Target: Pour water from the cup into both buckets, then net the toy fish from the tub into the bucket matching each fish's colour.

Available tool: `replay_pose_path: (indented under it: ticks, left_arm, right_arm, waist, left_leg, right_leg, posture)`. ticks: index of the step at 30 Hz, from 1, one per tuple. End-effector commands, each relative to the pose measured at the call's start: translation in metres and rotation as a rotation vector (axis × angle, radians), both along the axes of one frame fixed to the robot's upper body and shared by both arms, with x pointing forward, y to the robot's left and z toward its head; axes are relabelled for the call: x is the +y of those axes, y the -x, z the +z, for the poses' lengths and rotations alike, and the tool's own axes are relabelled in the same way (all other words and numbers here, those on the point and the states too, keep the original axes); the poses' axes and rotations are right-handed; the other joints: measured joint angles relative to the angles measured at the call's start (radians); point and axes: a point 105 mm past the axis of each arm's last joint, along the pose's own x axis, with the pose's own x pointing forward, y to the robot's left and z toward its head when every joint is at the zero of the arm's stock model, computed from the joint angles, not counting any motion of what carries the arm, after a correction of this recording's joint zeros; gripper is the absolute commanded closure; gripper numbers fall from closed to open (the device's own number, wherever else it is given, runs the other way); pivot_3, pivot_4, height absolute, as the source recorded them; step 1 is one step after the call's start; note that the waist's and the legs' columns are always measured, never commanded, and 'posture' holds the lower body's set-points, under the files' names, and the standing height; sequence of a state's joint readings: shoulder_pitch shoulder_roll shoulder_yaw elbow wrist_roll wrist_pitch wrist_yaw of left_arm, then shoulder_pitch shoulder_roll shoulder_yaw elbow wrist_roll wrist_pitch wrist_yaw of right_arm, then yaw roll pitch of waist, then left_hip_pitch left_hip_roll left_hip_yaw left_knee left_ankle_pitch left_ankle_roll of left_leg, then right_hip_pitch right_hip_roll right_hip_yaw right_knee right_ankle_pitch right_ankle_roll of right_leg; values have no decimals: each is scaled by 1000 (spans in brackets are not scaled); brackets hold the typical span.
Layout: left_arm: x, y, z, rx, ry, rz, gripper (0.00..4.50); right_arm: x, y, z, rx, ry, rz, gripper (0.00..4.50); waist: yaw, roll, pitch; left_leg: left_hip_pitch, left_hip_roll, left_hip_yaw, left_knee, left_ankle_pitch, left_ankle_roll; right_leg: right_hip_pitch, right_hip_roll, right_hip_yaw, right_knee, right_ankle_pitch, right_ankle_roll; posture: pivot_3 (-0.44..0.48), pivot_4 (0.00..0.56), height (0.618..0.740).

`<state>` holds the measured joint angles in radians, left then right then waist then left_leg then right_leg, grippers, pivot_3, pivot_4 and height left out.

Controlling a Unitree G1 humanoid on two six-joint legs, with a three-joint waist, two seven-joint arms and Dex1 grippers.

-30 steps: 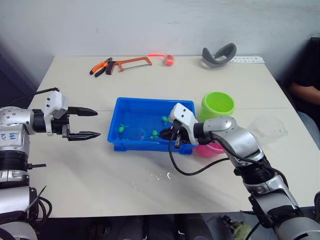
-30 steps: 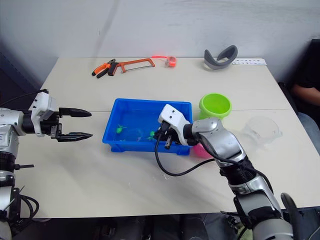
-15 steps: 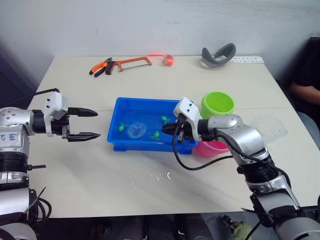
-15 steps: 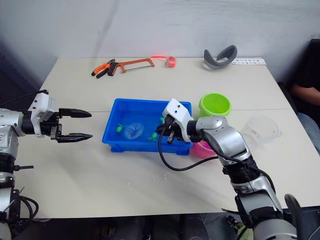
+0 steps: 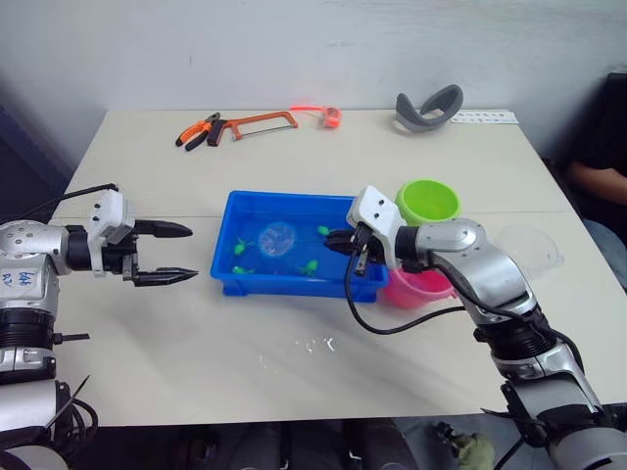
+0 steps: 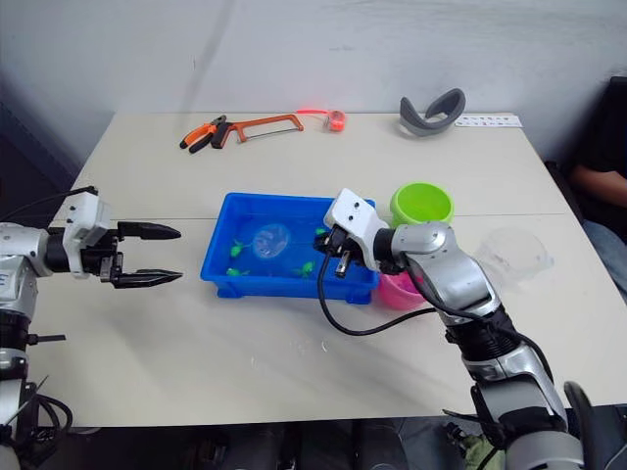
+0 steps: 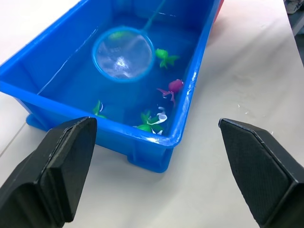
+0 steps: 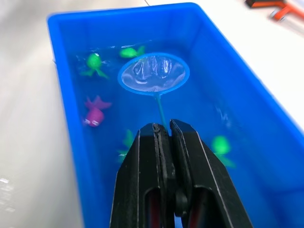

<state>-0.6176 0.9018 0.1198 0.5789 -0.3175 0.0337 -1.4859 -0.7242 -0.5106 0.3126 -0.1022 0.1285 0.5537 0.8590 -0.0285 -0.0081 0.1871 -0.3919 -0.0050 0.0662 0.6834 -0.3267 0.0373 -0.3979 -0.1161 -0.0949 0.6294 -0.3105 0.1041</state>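
Observation:
The blue tub (image 5: 227, 269) sits mid-table with water and several toy fish in it: green ones (image 8: 93, 61) (image 7: 165, 56) and a pink one (image 8: 95, 114). My right gripper (image 5: 338, 242) is at the tub's right end, shut on the thin handle of the net. The net's blue hoop (image 5: 277, 237) lies over the tub's middle, and its mesh looks empty. My left gripper (image 5: 192, 254) hovers open left of the tub, holding nothing. The green bucket (image 5: 428, 202) stands right of the tub. The pink bucket (image 5: 419, 290) is partly hidden behind my right forearm. The clear cup (image 5: 530, 251) is further right.
Orange pliers and a hacksaw (image 5: 238, 125), a red item (image 5: 330, 117) and a grey curved object (image 5: 428, 108) lie along the table's far edge. A person's arm (image 5: 598, 178) shows at the right edge. Water drops (image 5: 313, 345) dot the table in front of the tub.
My right gripper has drawn back to the right and swung the net hoop from the tub's near side toward its middle and far side. The left arm has sunk slightly, still open.

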Motion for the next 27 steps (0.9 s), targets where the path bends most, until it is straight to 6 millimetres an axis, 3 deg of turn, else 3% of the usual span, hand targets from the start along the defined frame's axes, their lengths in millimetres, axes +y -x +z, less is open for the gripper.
replay_pose_path:
  ticks: [1,18,27]
  left_arm:
    - [-2,2,15,-61,19,-16,27]
    - [-9,-5,19,-78,23,-27,27]
    - [-9,-6,21,-85,23,-26,27]
  right_arm:
    - [1,0,3,-108,62,37,4500]
    - [-3,-1,-23,-306,382,211,4500]
    - [7,6,-22,-283,343,293,4500]
  waist:
    - [0,0,0]
    - [0,0,0]
    - [0,0,0]
  left_leg:
    - [0,0,0,0,0,0]
    - [0,0,0,0,0,0]
    - [0,0,0,0,0,0]
  right_leg:
    - [0,0,0,0,0,0]
    - [0,1,0,0,0,0]
    - [0,1,0,0,0,0]
  posture:
    - [0,150,740]
    - [0,150,740]
    - [0,150,740]
